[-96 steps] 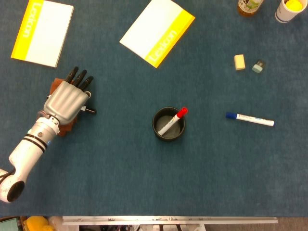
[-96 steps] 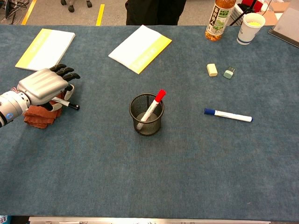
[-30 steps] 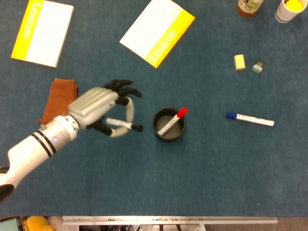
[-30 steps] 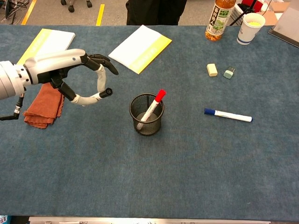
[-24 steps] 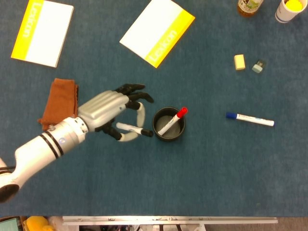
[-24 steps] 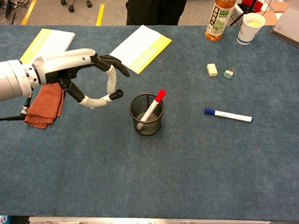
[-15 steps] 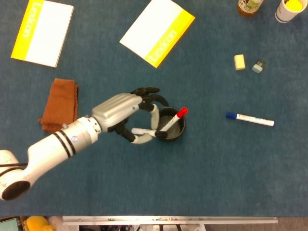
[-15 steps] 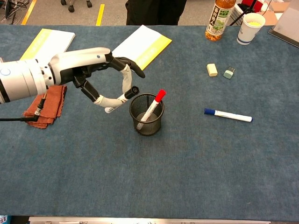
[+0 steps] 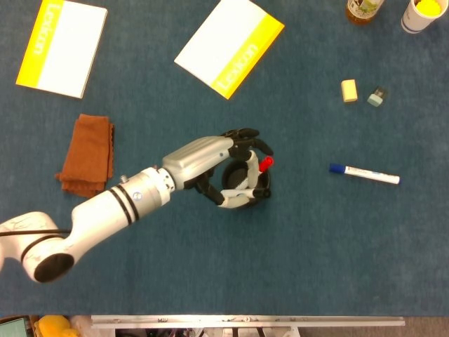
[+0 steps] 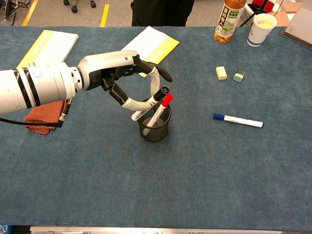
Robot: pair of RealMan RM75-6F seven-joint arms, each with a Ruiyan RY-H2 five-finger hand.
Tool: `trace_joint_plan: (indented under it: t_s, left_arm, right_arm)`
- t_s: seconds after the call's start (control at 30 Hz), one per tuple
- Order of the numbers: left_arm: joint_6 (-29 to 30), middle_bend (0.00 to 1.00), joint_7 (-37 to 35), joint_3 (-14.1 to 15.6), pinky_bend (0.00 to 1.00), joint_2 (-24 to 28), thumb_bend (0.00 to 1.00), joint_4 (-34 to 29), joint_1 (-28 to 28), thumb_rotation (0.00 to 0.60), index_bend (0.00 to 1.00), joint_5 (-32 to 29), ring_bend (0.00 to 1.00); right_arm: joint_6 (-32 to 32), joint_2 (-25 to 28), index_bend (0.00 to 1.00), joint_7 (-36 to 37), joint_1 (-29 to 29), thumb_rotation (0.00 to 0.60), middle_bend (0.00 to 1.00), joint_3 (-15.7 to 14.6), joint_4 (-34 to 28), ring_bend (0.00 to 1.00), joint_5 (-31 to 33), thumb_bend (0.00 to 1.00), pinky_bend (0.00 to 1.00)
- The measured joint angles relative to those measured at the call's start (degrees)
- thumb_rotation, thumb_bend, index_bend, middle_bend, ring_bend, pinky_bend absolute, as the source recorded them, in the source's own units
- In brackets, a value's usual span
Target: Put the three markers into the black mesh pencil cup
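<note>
Head view: your left hand (image 9: 214, 163) had travelled from the orange cloth (image 9: 86, 155) at the left to a station directly over the black mesh pencil cup (image 9: 246, 197), fingers curled around the black-capped marker (image 9: 241, 193), which lay across the cup's near rim. Red-capped marker (image 9: 264, 163): already inside, cap showing at the cup's right edge. Blue-capped marker (image 9: 364, 173): flat on the table (image 9: 316, 253), well apart to the right, untouched. By my reading, one marker was in, one was about to be released, one remained. Your right hand was not in view. Open room: bare blue cloth near and right of the cup; a yellow-and-white booklet (image 9: 229, 46) lay far of it, a second booklet (image 9: 61, 45) at the far left.

Chest view: left hand (image 10: 115, 72) pinched the black-capped marker (image 10: 149, 104) by its barrel, other fingers arched above; the marker was tilted, cap up and touching or just beside the red-capped marker (image 10: 160, 109), lower end outside the cup's left rim. You would likely have needed to stand it steeper before letting go, or it might have tipped out. Black mesh pencil cup (image 10: 153, 129): upright, mid-table. Far right edge: bottle (image 10: 229, 20), paper cup (image 10: 261, 29), eraser (image 10: 221, 73) and a small grey-green object (image 10: 238, 76), all clear of the blue-capped marker (image 10: 237, 120).
</note>
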Motion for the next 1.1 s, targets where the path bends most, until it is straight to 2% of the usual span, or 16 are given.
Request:
trace_joint_plan:
  t_s: [0.43, 0.8, 0.87, 1.0, 1.1]
  left_arm:
    - [-1.56, 0.19, 4.12, -2.66, 0.01, -5.30, 0.27, 3.12, -2.73, 0.600, 0.61, -10.33, 0.00]
    - [-1.83, 0.19, 5.60, -2.28, 0.01, -8.03, 0.27, 6.59, -1.93, 0.600, 0.60, -14.12, 0.00]
    - [-1.86, 0.17, 5.54, -1.93, 0.00, -8.12, 0.27, 6.87, -1.44, 0.600, 0.55, -13.90, 0.00]
    - [-2.14, 0.06, 5.43, -1.15, 0.00, -7.85, 0.27, 7.30, -0.67, 0.600, 0.27, -12.17, 0.00]
    - [-2.18, 0.02, 5.17, -0.53, 0.00, -7.32, 0.27, 7.44, 0.17, 0.600, 0.16, -10.01, 0.00]
  right_arm:
    - [0.03, 0.13, 0.10, 0.55, -0.08, 0.600, 0.04, 0.11, 0.44, 0.00, 0.33, 0.34, 0.05]
    - [0.17, 0.06, 0.10, 0.74, -0.14, 0.600, 0.04, 0.23, 0.63, 0.00, 0.46, 0.34, 0.05]
    - [0.19, 0.05, 0.10, 0.71, -0.12, 0.600, 0.04, 0.25, 0.64, 0.00, 0.40, 0.34, 0.05]
    - [0.22, 0.07, 0.10, 0.79, -0.07, 0.600, 0.04, 0.30, 0.62, 0.00, 0.31, 0.34, 0.05]
    - [0.17, 0.04, 0.10, 0.95, -0.04, 0.600, 0.04, 0.35, 0.69, 0.00, 0.39, 0.34, 0.05]
